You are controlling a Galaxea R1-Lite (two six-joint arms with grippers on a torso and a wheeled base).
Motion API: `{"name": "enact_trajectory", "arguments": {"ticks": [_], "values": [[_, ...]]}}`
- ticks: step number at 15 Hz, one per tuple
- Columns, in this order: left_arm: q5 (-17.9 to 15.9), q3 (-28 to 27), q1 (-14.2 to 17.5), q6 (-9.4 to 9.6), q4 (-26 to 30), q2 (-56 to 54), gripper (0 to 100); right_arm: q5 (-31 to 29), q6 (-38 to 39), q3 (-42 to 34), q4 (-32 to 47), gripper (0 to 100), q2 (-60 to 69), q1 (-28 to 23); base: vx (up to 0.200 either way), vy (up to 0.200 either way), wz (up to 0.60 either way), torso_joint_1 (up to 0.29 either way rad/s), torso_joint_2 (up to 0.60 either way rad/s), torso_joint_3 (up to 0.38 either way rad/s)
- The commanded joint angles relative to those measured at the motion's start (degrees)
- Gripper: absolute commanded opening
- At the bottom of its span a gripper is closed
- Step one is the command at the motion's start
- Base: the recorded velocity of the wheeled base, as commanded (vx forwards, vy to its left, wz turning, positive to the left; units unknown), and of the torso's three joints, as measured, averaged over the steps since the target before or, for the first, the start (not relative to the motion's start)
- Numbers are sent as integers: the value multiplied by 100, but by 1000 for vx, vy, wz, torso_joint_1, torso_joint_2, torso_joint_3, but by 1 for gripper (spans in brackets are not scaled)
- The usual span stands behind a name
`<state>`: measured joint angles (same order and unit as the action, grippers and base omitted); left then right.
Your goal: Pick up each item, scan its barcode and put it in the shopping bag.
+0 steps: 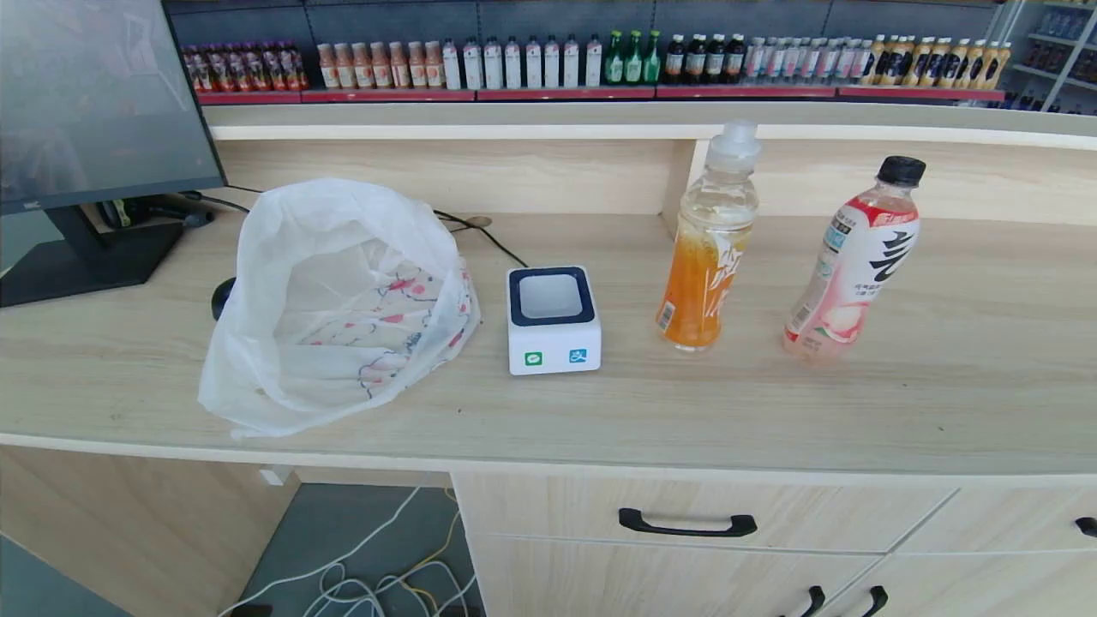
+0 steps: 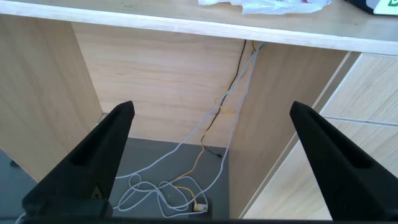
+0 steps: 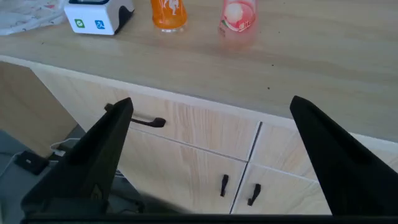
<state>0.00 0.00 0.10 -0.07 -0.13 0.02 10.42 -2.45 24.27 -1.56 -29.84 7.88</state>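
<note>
Left gripper [image 2: 211, 107] and right gripper [image 3: 211, 102], jaws spread and empty, low in front of the counter [image 1: 943, 394]; on it, left to right: open shopping bag [image 1: 343, 300], scanner [image 1: 553, 321], orange bottle [image 1: 707, 248] and pink bottle [image 1: 857, 266], both upright

The left gripper [image 2: 211, 107] has two matte black fingers [image 2: 93, 162]. Each is a flat-faced wedge, broad at its base and narrowing to a blunt, squared tip, with a faint grey sheen on its upper face. The right gripper [image 3: 210, 101] has the same pair of plain black, tapering, hard-edged fingers [image 3: 336, 155].
</note>
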Motion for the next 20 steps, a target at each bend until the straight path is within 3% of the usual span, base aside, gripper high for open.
{"name": "enact_trajectory", "arguments": {"ticks": [1,6,10,12,16,20], "values": [[0,0,-1,-1,-4,-2,100,109,-221,579,-275,100,-1314,566,0,0,0,0,0,0],[0,0,-1,-1,-4,-2,100,127,-265,1053,-2015,100,-3080,988,0,0,0,0,0,0],[0,0,-1,-1,-4,-2,100,21,-405,1721,-2120,100,-3713,1753,0,0,0,0,0,0],[0,0,-1,-1,-4,-2,100,-304,-423,1932,-2120,100,-3898,2174,0,0,0,0,0,0],[0,0,-1,-1,-4,-2,100,-1719,-414,2178,-2252,100,-4328,3203,0,0,0,0,0,0],[0,0,-1,-1,-4,-2,100,-2413,-449,2222,-3070,100,-4820,3502,0,0,0,0,0,0]]}}
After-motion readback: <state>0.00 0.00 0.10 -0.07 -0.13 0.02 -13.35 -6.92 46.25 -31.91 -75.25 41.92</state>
